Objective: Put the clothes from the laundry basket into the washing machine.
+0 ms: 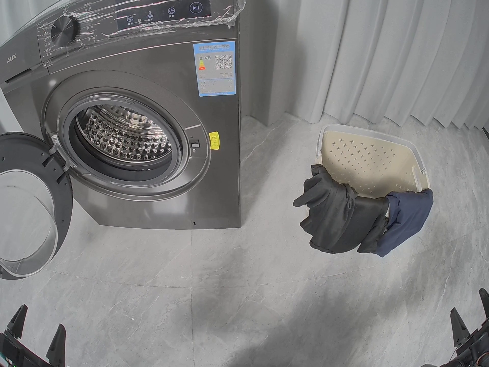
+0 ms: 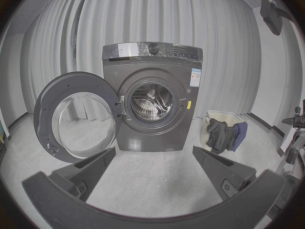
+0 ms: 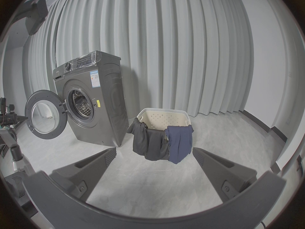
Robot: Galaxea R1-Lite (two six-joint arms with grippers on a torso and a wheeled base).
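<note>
Door: round dark-grey washer door with glass window (image 1: 20, 151), swung wide open at far left, off the opening.
Left gripper: black two-finger left gripper (image 1: 39, 327), low at near left, fingers spread wide, nothing held; faces the washer front, well apart from it.
Washer: grey metal front-loading washing machine (image 1: 219, 179), left of centre; perforated steel drum (image 1: 125, 133) exposed.
Floor: pale grey marbled tile floor (image 1: 229, 291) between grippers, washer and basket.
Black garment: black cloth garment (image 1: 338, 217) draped over the left part of the basket's near rim, hanging outside toward the robot.
Basket: cream perforated plastic laundry basket (image 1: 372, 128), on the floor right of the washer, apart from it.
Navy garment: dark navy cloth garment (image 1: 407, 215) over the near rim's right corner, touching the black one.
Key relation: garments ahead of the right gripper and a little to its left; side by side along the near rim, so long axis across the robot's front; right arm judged nearer.
Right gripper: black two-finger right gripper (image 1: 468, 307), low at near right, fingers wide apart, empty, well short of the basket.
Obstacles: none seen on the way to the basket.
Backdrop: pale pleated curtain (image 1: 382, 47) behind the basket.
Risk: judged likely to lift both garments together or drag the basket.
</note>
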